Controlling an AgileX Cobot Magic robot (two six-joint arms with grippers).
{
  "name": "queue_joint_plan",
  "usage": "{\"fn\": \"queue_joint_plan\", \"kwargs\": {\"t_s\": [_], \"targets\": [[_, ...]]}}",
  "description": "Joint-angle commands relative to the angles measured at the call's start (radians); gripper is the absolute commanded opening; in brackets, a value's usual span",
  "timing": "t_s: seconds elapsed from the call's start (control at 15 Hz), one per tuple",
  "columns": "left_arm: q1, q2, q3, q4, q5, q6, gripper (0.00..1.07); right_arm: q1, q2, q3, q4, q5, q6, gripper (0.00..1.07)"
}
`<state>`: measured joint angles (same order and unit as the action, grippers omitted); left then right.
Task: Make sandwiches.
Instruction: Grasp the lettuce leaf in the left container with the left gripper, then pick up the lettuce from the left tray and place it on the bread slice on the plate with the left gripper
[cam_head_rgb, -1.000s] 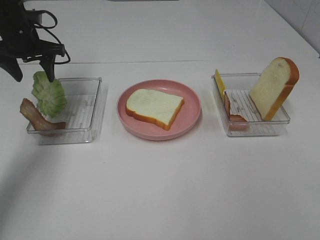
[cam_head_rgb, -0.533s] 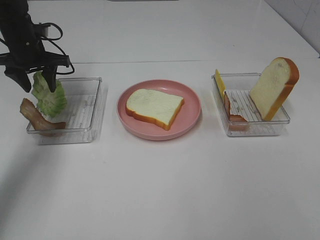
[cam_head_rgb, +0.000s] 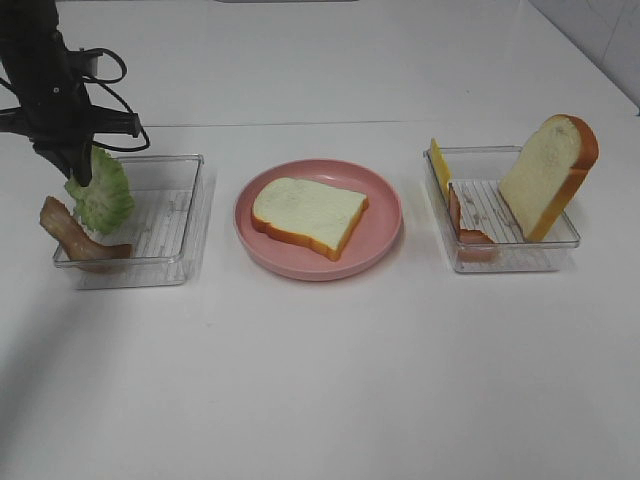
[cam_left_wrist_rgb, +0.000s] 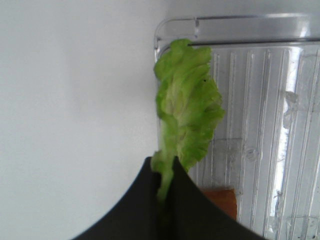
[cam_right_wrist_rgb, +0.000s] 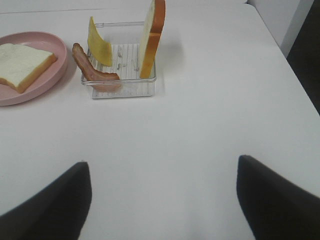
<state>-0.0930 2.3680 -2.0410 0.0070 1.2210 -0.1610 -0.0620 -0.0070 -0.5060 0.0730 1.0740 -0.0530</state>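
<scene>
Left claw: my left gripper (cam_left_wrist_rgb: 164, 175) is pinched tight on one end of the lettuce leaf (cam_left_wrist_rgb: 187, 105), at the outer wall of the left tray (cam_head_rgb: 192, 200).
Right claw: my right gripper (cam_right_wrist_rgb: 162, 185) is spread wide over the table (cam_right_wrist_rgb: 210, 120), holding nothing.
Plate: a bread slice (cam_head_rgb: 308, 215) lies flat on the pink plate (cam_head_rgb: 385, 238).
Left tray: a bacon strip (cam_head_rgb: 75, 238) is draped over its outer edge.
Right tray (cam_head_rgb: 520, 262): holds the second bread slice (cam_head_rgb: 548, 175) upright, a cheese slice (cam_head_rgb: 438, 168) and a second bacon strip (cam_head_rgb: 466, 228).

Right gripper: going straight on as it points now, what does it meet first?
Probably bare table ahead of the right gripper; the clear tray with the upright bread slice sits farther on, off to one side. Depth unclear.
</scene>
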Motion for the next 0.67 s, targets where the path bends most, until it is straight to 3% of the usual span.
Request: {"fn": "queue_joint_plan", "kwargs": {"t_s": [0.07, 0.33, 0.53, 0.67], "targets": [[0.000, -0.005, 0.007, 0.003, 0.020, 0.004, 0.00, -0.007, -0.005, 0.001, -0.003, -0.013, -0.009, 0.76], [-0.001, -0.069, 0.004, -0.032, 0.015, 0.012, 0.00, -0.007, -0.005, 0.001, -0.003, -0.013, -0.009, 0.76], [-0.001, -0.146, -0.008, -0.151, -0.021, 0.056, 0.00, -0.007, -0.005, 0.001, -0.003, -0.013, -0.009, 0.76], [-0.001, -0.171, -0.008, -0.306, -0.068, 0.112, 0.00, -0.007, -0.005, 0.001, -0.003, -0.013, -0.009, 0.76]]}}
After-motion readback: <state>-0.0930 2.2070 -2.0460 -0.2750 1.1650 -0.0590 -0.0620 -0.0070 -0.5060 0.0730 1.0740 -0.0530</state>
